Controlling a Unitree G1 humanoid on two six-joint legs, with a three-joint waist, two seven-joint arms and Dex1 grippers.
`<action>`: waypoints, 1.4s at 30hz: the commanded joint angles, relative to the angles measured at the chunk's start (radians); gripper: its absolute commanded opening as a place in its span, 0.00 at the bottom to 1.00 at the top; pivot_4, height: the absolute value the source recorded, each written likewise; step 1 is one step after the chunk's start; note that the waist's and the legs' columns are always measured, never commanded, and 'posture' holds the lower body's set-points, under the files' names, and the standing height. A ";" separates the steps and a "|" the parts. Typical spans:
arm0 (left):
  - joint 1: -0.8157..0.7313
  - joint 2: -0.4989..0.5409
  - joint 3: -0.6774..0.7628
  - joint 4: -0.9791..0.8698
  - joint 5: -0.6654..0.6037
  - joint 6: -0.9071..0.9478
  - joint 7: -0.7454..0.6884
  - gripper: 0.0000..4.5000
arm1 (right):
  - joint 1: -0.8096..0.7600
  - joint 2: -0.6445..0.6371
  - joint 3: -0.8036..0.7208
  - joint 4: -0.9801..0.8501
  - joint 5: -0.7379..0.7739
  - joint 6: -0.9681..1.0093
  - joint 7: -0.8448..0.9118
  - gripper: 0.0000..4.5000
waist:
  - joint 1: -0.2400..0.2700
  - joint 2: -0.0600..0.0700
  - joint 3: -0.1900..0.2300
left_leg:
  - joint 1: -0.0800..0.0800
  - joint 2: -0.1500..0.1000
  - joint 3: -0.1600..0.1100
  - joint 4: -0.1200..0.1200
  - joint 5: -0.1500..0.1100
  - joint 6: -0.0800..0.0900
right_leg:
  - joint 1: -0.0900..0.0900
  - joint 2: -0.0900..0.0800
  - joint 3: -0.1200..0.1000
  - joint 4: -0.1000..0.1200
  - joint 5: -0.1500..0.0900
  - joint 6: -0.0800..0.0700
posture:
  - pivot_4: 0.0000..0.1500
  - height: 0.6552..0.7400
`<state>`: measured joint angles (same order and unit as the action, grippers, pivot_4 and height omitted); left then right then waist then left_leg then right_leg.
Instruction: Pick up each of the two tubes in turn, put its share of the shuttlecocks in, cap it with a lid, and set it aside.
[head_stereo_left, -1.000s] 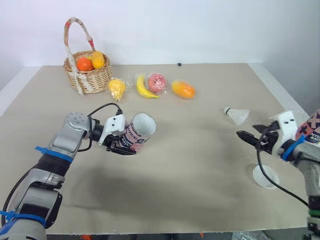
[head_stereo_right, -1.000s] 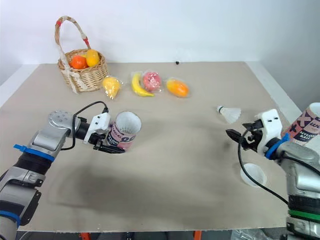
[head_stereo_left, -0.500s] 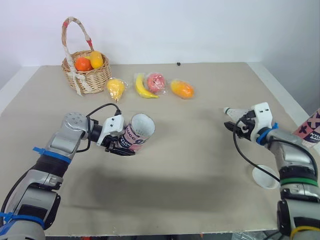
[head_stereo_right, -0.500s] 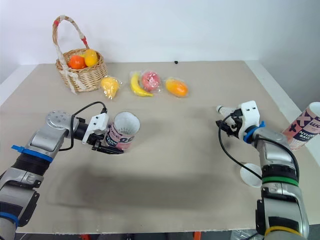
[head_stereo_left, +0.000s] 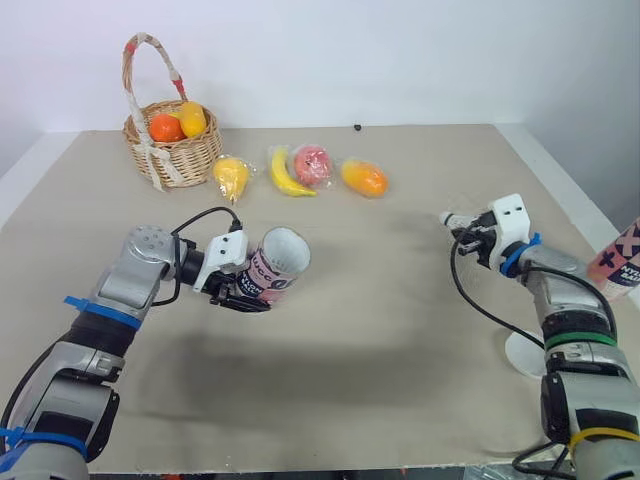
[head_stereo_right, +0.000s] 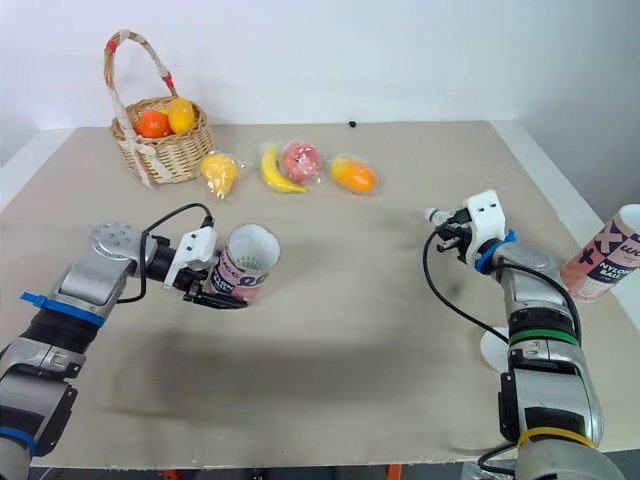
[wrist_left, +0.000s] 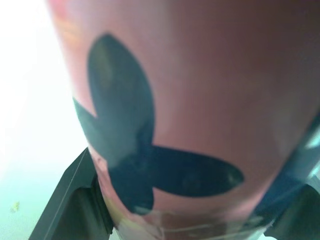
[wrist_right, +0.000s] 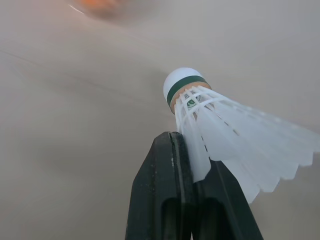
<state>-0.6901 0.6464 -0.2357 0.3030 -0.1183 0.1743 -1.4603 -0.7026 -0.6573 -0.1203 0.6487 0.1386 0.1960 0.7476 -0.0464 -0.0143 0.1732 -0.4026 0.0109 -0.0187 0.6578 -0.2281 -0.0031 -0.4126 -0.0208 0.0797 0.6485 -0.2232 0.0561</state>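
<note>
Basket (head_stereo_left: 180, 155), wrapped fruits (head_stereo_left: 313, 165) beyond tube (head_stereo_left: 280, 260), lid (head_stereo_left: 520, 353) and second tube (head_stereo_left: 622, 258) far right

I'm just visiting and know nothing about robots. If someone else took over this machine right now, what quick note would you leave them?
Left pincer: shut on the pink tube, held tilted, mouth open, no lid on it.
Right pincer: shut on the feathers of a shuttlecock.
Second tube is at the far right; one lid lies on the table beside the right arm.
Done: one tube and one shuttlecock gripped.
Left: put the shuttlecock in, cap that tube, set it aside.
</note>
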 joint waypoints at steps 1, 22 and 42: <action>0.018 0.008 -0.025 0.011 0.020 0.008 0.003 0.66 | 0.028 -0.034 -0.020 -0.210 0.048 0.026 0.049 0.02 | 0.001 0.000 0.000 | 0.000 0.000 0.000 0.000 0.000 0.000 | 0.000 0.000 0.000 0.000 0.000 0.000 | 1.00 0.88; -0.038 -0.023 -0.045 0.071 0.026 -0.008 -0.010 0.66 | -0.241 -0.015 0.470 -0.889 0.071 0.139 0.474 0.02 | 0.011 -0.001 0.001 | -0.003 0.001 -0.003 0.003 0.000 0.000 | -0.001 -0.001 -0.005 0.001 -0.001 -0.002 | 1.00 0.88; -0.029 -0.022 -0.048 0.053 0.021 0.001 -0.007 0.66 | -0.315 0.063 0.328 -0.788 0.267 0.244 0.586 0.95 | 0.015 -0.001 0.001 | -0.004 0.001 -0.006 0.003 0.000 0.000 | -0.001 -0.002 -0.007 0.002 -0.001 -0.003 | 1.00 0.88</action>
<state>-0.7318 0.6279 -0.2588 0.3453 -0.1173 0.1726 -1.4687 -0.9896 -0.5803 0.2843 -0.1364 0.3542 0.4128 1.3348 -0.0311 -0.0152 0.1738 -0.4063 0.0115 -0.0247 0.6610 -0.2281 -0.0033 -0.4137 -0.0229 0.0724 0.6505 -0.2247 0.0532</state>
